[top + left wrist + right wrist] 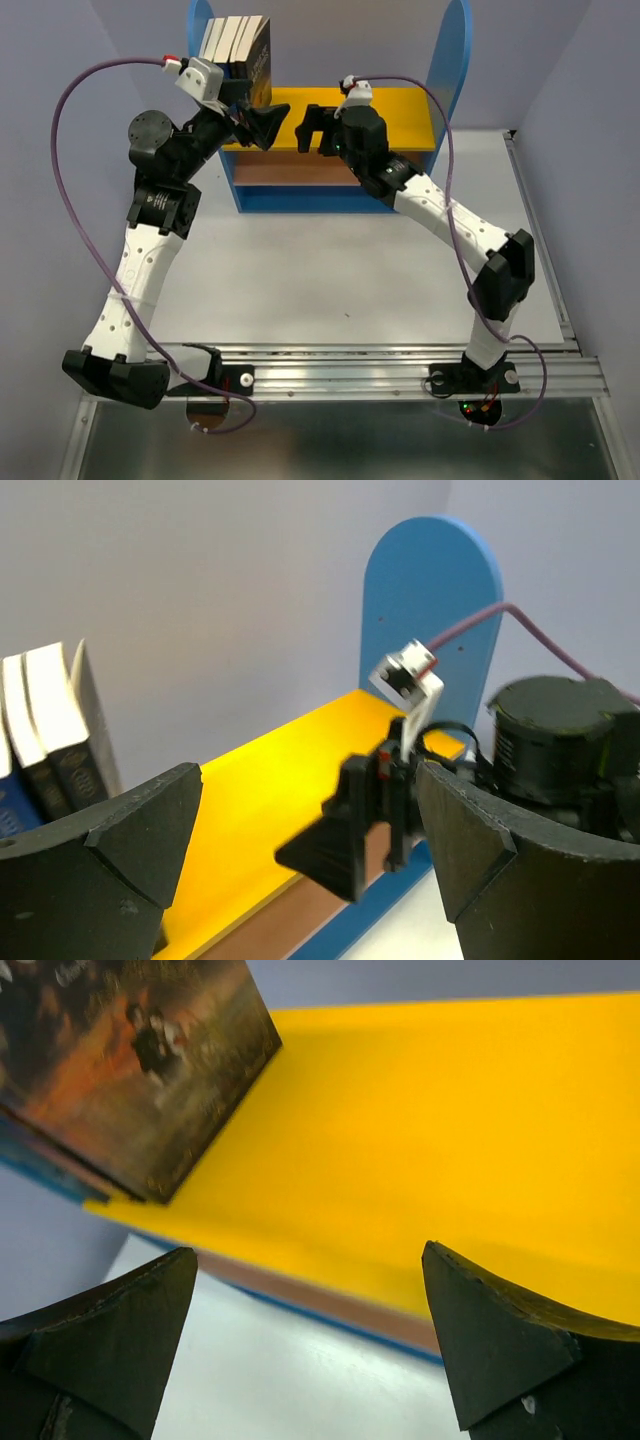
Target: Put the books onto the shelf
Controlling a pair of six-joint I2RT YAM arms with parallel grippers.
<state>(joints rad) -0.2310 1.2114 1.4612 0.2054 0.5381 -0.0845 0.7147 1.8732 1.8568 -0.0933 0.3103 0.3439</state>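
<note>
Several books [238, 42] stand upright together at the left end of the shelf's [452, 60] yellow upper board [400, 105]. Their pale page edges face up, and a dark illustrated cover faces right. My left gripper [264, 124] hovers open just right of the books, in front of the board, with nothing between its fingers. My right gripper [304, 130] is open too and faces it from the right. The left wrist view shows the books [50, 730] at far left and the right gripper's black fingers between my own jaws. The right wrist view shows the outermost book's cover [130, 1060] at top left.
The shelf's brown lower board [300, 170] and blue base [300, 198] sit below the yellow one. The right blue side panel [430, 600] rises behind the right arm. Grey table [320, 280] stretches in front of the shelf, ending at a metal rail [400, 365] near the arm bases.
</note>
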